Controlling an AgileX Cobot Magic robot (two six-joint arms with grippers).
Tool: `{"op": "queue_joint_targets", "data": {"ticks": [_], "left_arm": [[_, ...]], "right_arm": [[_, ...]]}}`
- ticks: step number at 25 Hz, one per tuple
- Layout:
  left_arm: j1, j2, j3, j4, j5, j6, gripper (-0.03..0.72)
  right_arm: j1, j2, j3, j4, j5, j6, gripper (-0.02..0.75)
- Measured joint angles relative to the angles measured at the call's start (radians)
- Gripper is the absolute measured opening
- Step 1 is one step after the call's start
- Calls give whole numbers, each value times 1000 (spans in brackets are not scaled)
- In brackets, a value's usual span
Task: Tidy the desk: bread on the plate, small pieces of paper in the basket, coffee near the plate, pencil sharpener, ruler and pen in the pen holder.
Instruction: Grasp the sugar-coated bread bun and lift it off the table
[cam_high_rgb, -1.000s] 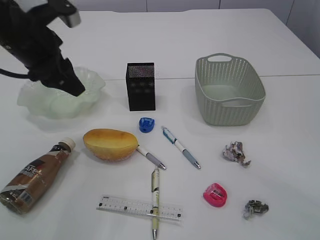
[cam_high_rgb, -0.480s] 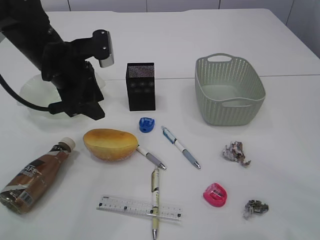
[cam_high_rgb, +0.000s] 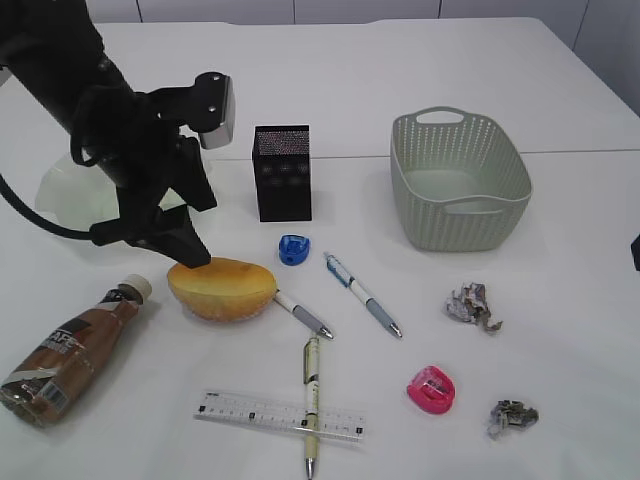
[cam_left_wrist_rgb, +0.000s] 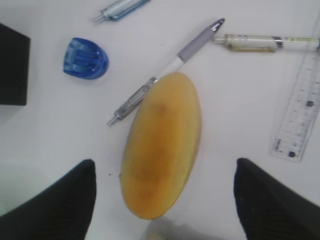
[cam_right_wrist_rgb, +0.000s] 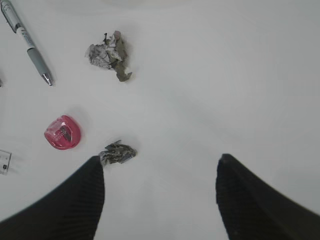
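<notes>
1. Since the earlier frame, left gripper (cam_left_wrist_rgb: 162, 200) has swung from the plate (cam_high_rgb: 60, 190) to above the bread (cam_left_wrist_rgb: 160, 145).
2. Its jaws are spread wide, straddling the loaf's near end.
3. Loaf's long axis runs between the fingers, slightly tilted.
4. Golden, smooth oval, lying near the desk's front-left, beside a pen (cam_left_wrist_rgb: 167, 70).

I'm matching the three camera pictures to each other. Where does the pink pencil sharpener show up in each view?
Exterior view: pink pencil sharpener at lower right, left of a paper scrap.
Left wrist view: not in it; only the blue sharpener shows.
Right wrist view: left of centre.
Shared landmark: the same paper scrap, just right of the sharpener.
</notes>
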Motion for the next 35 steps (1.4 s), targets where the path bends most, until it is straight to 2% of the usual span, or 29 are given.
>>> {"op": "queue_joint_targets", "data": {"ticks": [6, 10, 16, 35], "left_arm": [[-60, 0, 5, 26, -6, -7, 628], [-96, 2, 68, 100, -72, -57, 627], [-101, 2, 128, 129, -153, -94, 627], [-101, 79, 132, 119, -262, -97, 623]], "right_arm": [[0, 0, 0, 2, -10, -13, 512], [0, 0, 0, 5, -13, -18, 512], [0, 0, 0, 8, -22, -22, 512], [0, 0, 0, 9, -49, -31, 512]]}}
